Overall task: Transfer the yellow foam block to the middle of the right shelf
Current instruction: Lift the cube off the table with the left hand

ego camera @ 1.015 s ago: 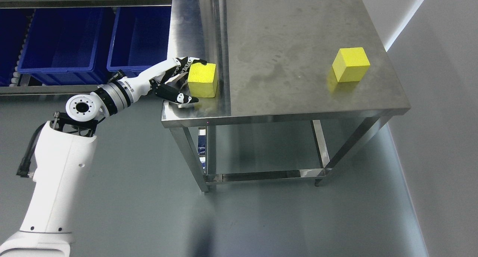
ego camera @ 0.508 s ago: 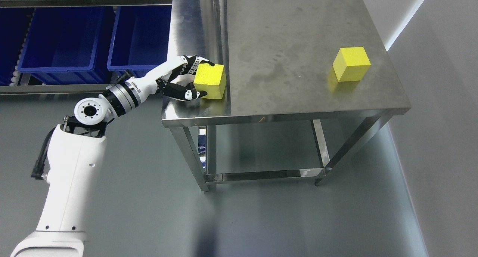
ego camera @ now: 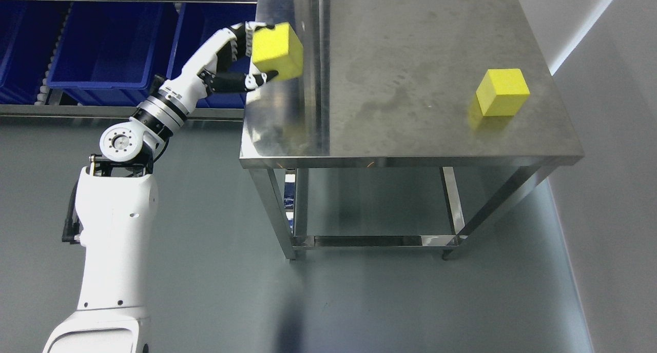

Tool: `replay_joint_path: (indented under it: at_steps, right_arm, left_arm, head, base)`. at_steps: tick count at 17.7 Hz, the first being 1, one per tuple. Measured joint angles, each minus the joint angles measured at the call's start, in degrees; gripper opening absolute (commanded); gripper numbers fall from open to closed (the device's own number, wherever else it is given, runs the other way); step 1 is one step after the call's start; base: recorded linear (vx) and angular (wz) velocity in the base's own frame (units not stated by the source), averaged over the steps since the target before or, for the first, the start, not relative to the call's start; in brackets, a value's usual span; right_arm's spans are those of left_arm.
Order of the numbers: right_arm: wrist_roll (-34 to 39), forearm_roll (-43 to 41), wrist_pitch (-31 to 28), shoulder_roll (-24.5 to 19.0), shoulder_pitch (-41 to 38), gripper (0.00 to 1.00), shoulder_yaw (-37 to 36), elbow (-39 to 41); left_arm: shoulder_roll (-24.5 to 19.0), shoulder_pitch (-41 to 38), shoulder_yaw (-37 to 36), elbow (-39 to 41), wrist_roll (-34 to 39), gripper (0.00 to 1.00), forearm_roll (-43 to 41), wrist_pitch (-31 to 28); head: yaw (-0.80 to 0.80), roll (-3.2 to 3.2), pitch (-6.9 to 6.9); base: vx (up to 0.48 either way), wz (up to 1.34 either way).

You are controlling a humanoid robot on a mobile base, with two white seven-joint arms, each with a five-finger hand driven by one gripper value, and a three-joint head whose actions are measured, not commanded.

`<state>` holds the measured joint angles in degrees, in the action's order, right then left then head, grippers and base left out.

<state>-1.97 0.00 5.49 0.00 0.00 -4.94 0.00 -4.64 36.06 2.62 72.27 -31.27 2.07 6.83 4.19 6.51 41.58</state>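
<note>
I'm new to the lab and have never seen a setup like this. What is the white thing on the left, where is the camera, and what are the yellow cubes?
The picture comes from a camera on the robot's own head, looking down. The white limb is its left arm, ending in a left robot hand with black and white fingers. That hand grips a yellow foam block, held above the left part of a steel table. A second yellow block sits on the table near its right edge. Behind the arm are blue bins on a rack. The right arm is out of view.
</note>
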Motion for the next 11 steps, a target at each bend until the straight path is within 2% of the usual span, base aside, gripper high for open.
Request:
replay_joint_path:
  at_steps: [5,11]
  right_arm:
    - [0.0,0.0,0.0,0.0,0.0,1.00,0.0,0.0]
    - [0.0,0.0,0.0,0.0,0.0,1.00,0.0,0.0]
  left_arm:
    - [1.9,0.3,2.6,0.1,13.6,0.41,8.9,5.0]
    - [3.1,-3.5,4.4,1.8,16.9,0.41,13.1,6.4]
  head:
    - [0.00,0.00,0.00]
    - [0.00,0.00,0.00]
  base:
    - [0.005,0.32]
    - [0.059,0.65]
